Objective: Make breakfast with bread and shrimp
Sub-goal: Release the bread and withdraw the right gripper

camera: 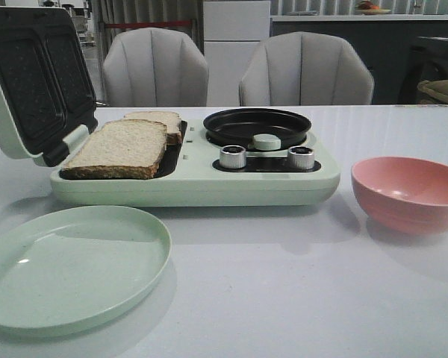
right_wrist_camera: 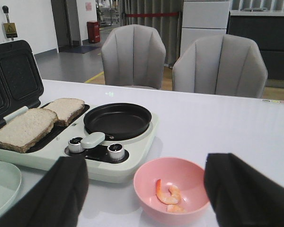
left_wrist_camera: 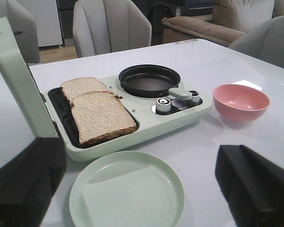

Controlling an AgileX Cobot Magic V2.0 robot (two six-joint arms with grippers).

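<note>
Two bread slices (camera: 119, 148) (camera: 158, 121) lie in the open sandwich side of the pale green breakfast maker (camera: 194, 183); they also show in the left wrist view (left_wrist_camera: 102, 116) and the right wrist view (right_wrist_camera: 21, 128). Shrimp (right_wrist_camera: 168, 194) lie in the pink bowl (right_wrist_camera: 173, 170); the front view shows only the bowl (camera: 409, 192). My right gripper (right_wrist_camera: 144, 198) is open, above and in front of the bowl. My left gripper (left_wrist_camera: 142, 189) is open above the green plate (left_wrist_camera: 128, 191). Neither gripper shows in the front view.
The maker's lid (camera: 33, 74) stands open at the left. A black frying pan (camera: 256, 125) sits on the maker's right side, with two knobs (camera: 232, 156) (camera: 301, 157) in front. The green plate (camera: 67, 265) lies front left. Two grey chairs (camera: 155, 67) stand behind the table.
</note>
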